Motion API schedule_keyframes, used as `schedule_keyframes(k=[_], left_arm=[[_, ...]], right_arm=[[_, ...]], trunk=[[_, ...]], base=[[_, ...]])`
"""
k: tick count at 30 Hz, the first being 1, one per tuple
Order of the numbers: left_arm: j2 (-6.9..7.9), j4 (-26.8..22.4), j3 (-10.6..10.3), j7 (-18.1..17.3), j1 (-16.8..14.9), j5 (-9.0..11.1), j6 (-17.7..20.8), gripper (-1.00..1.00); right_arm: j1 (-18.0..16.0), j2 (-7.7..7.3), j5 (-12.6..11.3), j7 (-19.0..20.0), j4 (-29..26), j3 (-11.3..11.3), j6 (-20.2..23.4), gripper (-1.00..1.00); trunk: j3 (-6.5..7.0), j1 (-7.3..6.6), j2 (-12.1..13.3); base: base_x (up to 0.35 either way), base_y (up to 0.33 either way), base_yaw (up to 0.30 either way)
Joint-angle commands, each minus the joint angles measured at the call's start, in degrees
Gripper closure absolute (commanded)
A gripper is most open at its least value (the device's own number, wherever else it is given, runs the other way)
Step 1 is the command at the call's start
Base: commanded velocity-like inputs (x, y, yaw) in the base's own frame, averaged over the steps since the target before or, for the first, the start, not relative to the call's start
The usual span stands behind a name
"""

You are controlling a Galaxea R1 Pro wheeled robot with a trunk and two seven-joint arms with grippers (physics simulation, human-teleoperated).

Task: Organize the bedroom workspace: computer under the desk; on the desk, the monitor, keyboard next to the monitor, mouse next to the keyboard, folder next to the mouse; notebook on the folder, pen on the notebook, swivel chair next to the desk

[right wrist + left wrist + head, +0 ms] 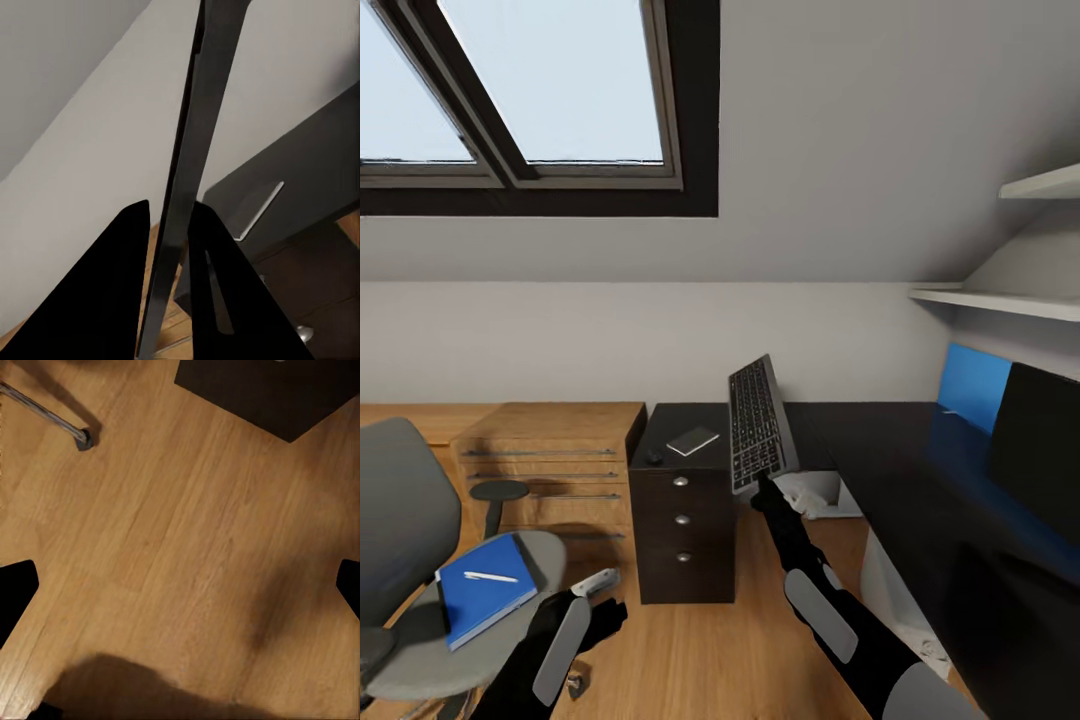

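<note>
Keyboard in transit, workspace part-sorted

Right tool clamps keyboard aloft over tabletop; monitor at 3 o'clock. Left tool grip undeterminable. Pending: folder, pen on swivel chair; notebook at 12.

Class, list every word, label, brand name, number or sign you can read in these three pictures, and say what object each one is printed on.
No text can be read.
Keyboard, held in the right gripper: pale key markings, too small and blurred to read.
Blue folder, pen, notebook, monitor: no visible lettering.
</note>
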Motion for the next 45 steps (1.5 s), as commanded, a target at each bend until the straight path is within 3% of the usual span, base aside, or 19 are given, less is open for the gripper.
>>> schedule_keyframes(k=[1,6,9,12,15,19,21,22,25,27,29,30,32,37,38,45], left_arm=[[-0.12,0.95,0.09,0.44,-0.04,0.61,-1.3,-1.0],[0.1,8.73,0.03,0.42,-0.03,0.41,-7.59,-1.0],[0.94,16.17,-0.03,0.4,-0.03,-0.23,-13.45,-1.0],[1.62,23.11,-0.06,0.02,-0.04,-2.09,-22.36,-1.0],[1.82,27.88,-0.09,-0.61,-0.04,-3.71,-28.95,-1.0],[1.92,34.09,-0.15,-1.97,-0.04,-5.04,-35.93,-1.0],[1.94,37.24,-0.16,-4.41,-0.04,-5.38,-38.58,-1.0],[1.95,37.86,-0.16,-5.2,-0.04,-5.47,-39.05,-1.0],[1.95,39.89,-0.16,-8.08,-0.04,-6.17,-40.39,-1.0],[1.96,40.95,-0.17,-9.64,-0.04,-7.42,-41.77,-1.0],[1.94,41.36,-0.17,-10.17,-0.04,-8.28,-43.16,-1.0],[1.8,42.49,-0.22,-10.61,-0.04,-9.22,-46.06,-1.0],[1.7,43.66,-0.76,-10.71,-0.03,-10.02,-47.04,-1.0],[1.73,44.86,-0.93,-10.78,-0.03,-10.72,-47.1,-1.0],[1.76,45.6,-1.03,-10.84,-0.03,-11.98,-47.15,-1.0],[1.64,45.84,-1.36,-10.9,-0.03,-12.41,-47.18,-1.0]], right_arm=[[-0.03,-0.37,-0.35,0.06,-0.17,0.27,-0.51,1.0],[0.26,-1.21,-0.57,-0.32,-1.55,0.18,-0.51,1.0],[0.32,-2.98,-0.8,-0.54,-5.2,0.15,1.06,1.0],[0.34,-5.53,-1.59,-1.9,-10.2,0.09,6.13,1.0],[0.34,-6.77,-3.41,-4.39,-14.44,-0.63,10.7,1.0],[0.35,-8.02,-7.62,-7.38,-20.35,-4.26,18.53,1.0],[0.35,-8.88,-9.17,-7.77,-21.72,-5.98,23.17,1.0],[0.35,-9.29,-9.91,-7.84,-22.02,-6.69,24.95,1.0],[0.35,-10.86,-15.03,-7.96,-22.66,-9.84,32.9,1.0],[0.35,-12.3,-22.17,-7.92,-22.43,-11.7,40.54,1.0],[0.35,-13.62,-26.6,-7.67,-21.07,-12.33,44.2,1.0],[0.35,-15.66,-30.78,-5.42,-17.73,-12.85,47.26,1.0],[0.35,-16.15,-31.66,-2.82,-15.22,-12.92,47.98,1.0],[0.35,-16.21,-31.72,-2.54,-14.75,-12.91,48.05,1.0],[0.35,-16.28,-31.72,-2.5,-14.59,-12.91,48.07,1.0],[0.36,-16.28,-31.68,-2.45,-14.47,-12.91,48.05,1.0]], trunk=[[0.11,-0.26,0.36],[1.01,-1.36,2.37],[1.55,-2.02,3.57],[2.08,-2.68,4.77],[2.62,-3.33,5.98],[3.34,-4.21,7.58],[3.7,-4.65,8.38],[3.88,-4.87,8.78],[4.42,-5.53,9.99],[4.78,-5.97,10.79],[5.14,-6.41,11.59],[5.14,-6.41,11.59],[5.14,-6.41,11.59],[5.14,-6.41,11.59],[5.14,-6.41,11.59],[5.14,-6.41,11.59]], base=[[-0.296,-0.08,0.0],[-0.129,-0.033,0.0],[-0.024,-0.006,0.0],[-0.008,-0.002,0.0],[-0.003,-0.001,0.0],[-0.001,0.0,0.0],[0.0,0.0,0.0],[0.0,0.0,0.0],[0.0,0.0,0.0],[0.0,0.0,0.0],[0.0,0.0,0.0],[0.0,0.0,0.0],[0.0,0.0,0.0],[0.0,0.0,0.0],[0.0,0.0,-0.035],[-0.156,-0.044,-0.196]])
